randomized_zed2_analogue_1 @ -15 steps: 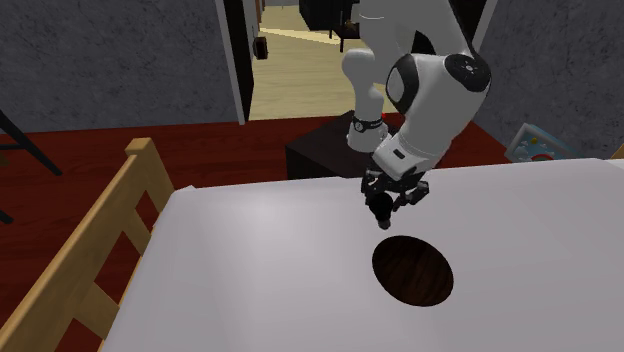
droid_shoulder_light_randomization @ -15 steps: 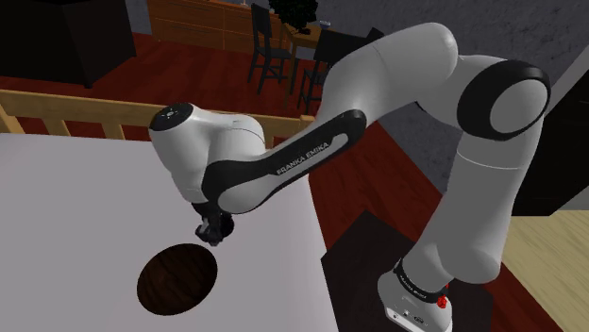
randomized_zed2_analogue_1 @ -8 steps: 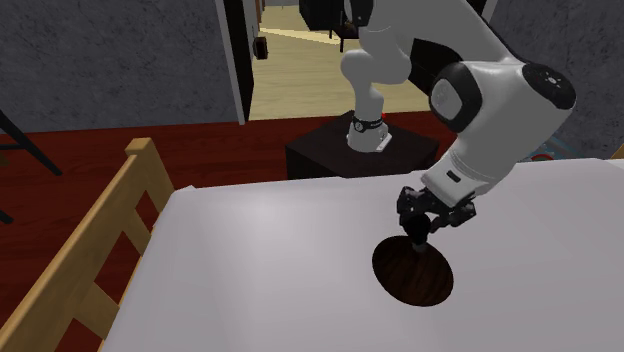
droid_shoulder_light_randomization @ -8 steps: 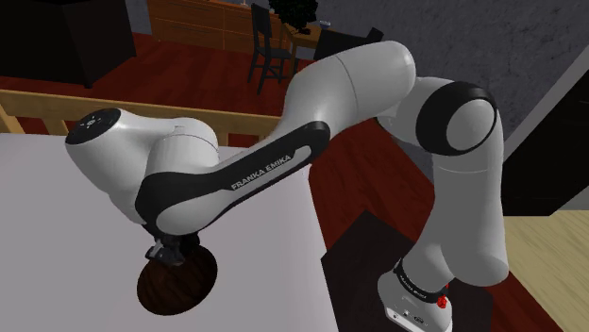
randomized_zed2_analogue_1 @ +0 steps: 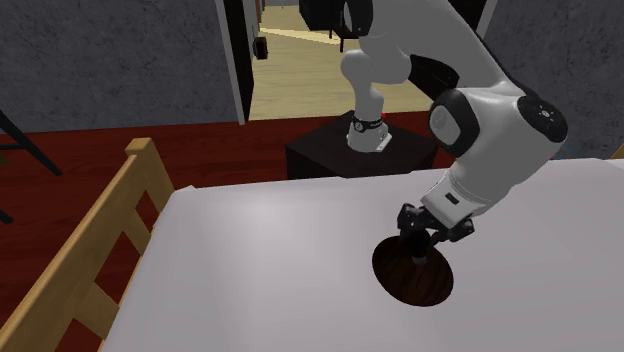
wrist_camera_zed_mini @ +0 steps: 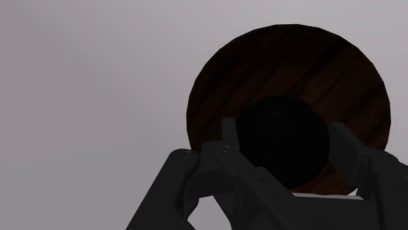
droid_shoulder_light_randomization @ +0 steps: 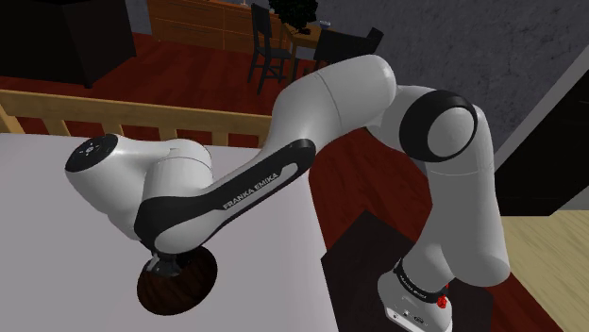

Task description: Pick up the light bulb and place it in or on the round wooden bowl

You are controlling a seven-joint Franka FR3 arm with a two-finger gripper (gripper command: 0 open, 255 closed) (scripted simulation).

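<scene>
One light bulb (wrist_camera_zed_mini: 282,140), drawn as a dark, almost black globe, sits between the two black fingers (wrist_camera_zed_mini: 228,136) of the gripper (randomized_zed2_analogue_1: 421,250), which clasp it on either side. It hangs over the one round dark wooden bowl (wrist_camera_zed_mini: 288,62), roughly over the bowl's middle; whether it touches the wood I cannot tell. The bowl rests on a white surface (randomized_zed2_analogue_1: 280,260), edged by one wooden rail (randomized_zed2_analogue_1: 90,270). A single white arm (droid_shoulder_light_randomization: 283,170) bends low over it.

There is one white table (droid_shoulder_light_randomization: 38,264). On it is one round dark bowl (randomized_zed2_analogue_1: 415,287). There is one dark bulb (wrist_camera_zed_mini: 282,140). One robot arm (droid_shoulder_light_randomization: 340,94) has one gripper (wrist_camera_zed_mini: 284,131) with two fingers (wrist_camera_zed_mini: 229,135). Two dark chairs (droid_shoulder_light_randomization: 267,52) stand far back.
</scene>
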